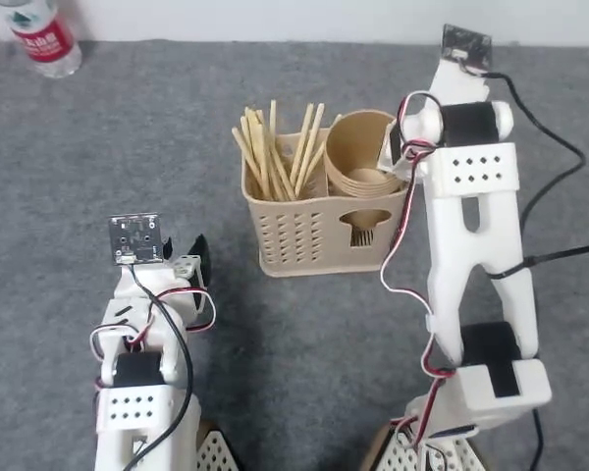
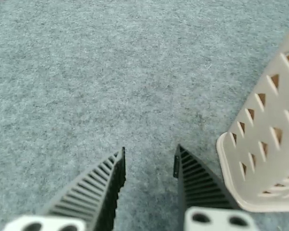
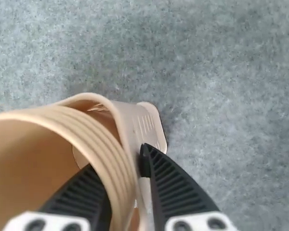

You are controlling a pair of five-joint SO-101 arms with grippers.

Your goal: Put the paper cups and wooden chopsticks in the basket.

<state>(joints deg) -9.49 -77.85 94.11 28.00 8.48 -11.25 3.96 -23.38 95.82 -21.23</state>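
A: Task status?
B: Nearly done: wooden chopsticks and paper cups stand in the basket. The right end effector clamps the cups' rim; left end effector, slightly parted, holds nothing beside the basket.

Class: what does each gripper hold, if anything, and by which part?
The right gripper grips the stacked paper cups by their rims, one finger inside, one outside. The left gripper is open, holding nothing.

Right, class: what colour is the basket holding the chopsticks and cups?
The basket is beige with small cut-out holes; clearest in the high view.
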